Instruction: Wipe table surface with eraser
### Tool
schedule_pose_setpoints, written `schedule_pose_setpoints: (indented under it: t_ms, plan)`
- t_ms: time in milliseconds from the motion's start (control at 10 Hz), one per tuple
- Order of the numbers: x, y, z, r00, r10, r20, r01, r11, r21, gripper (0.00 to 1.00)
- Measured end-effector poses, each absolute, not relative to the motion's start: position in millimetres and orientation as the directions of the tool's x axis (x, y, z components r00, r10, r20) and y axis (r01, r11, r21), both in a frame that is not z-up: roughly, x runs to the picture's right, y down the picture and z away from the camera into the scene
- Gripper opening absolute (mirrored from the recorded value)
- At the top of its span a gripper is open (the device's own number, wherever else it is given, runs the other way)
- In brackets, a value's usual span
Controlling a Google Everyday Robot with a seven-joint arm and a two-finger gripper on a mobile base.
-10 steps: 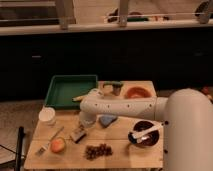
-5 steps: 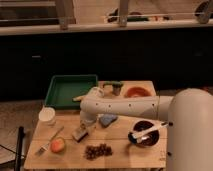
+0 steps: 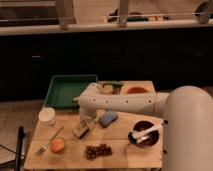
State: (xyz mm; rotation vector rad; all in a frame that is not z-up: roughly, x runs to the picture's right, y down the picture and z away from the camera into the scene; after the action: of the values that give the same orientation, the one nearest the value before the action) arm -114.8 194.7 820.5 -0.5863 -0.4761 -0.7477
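The eraser (image 3: 81, 131), a small block with a pale top and dark side, is held just above the light wooden table surface (image 3: 120, 149), left of centre. My gripper (image 3: 85, 121) points down right over the eraser's far end and is holding it. The white arm (image 3: 120, 102) reaches in from the right across the back of the table. The gripper's body hides where it meets the eraser.
A blue sponge pad (image 3: 108, 118) lies just right of the gripper. A green tray (image 3: 70, 90) sits at the back left. There are also a white cup (image 3: 47, 116), a fork (image 3: 47, 142), an orange fruit (image 3: 58, 145), grapes (image 3: 97, 150), a dark bowl with a utensil (image 3: 142, 135) and an orange bowl (image 3: 135, 91).
The arm and gripper have shifted only slightly near the eraser. The eraser has moved slightly with the gripper.
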Motion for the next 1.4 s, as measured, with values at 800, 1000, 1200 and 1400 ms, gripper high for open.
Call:
schedule_pose_setpoints:
  t_ms: [800,1000,1200,1400]
  plan:
    - [-158.8,215.1,806.8,0.230,-0.657,0.717,0.969,0.225,-0.105,0.00]
    - [-136.0,222.8,814.4,0.241,-0.642,0.728,0.969,0.201,-0.143,0.00]
    - [-109.9,224.1,822.8,0.274,-0.629,0.728,0.961,0.205,-0.184,0.00]
    - [-94.1,215.5,830.5,0.319,-0.627,0.711,0.947,0.231,-0.221,0.00]
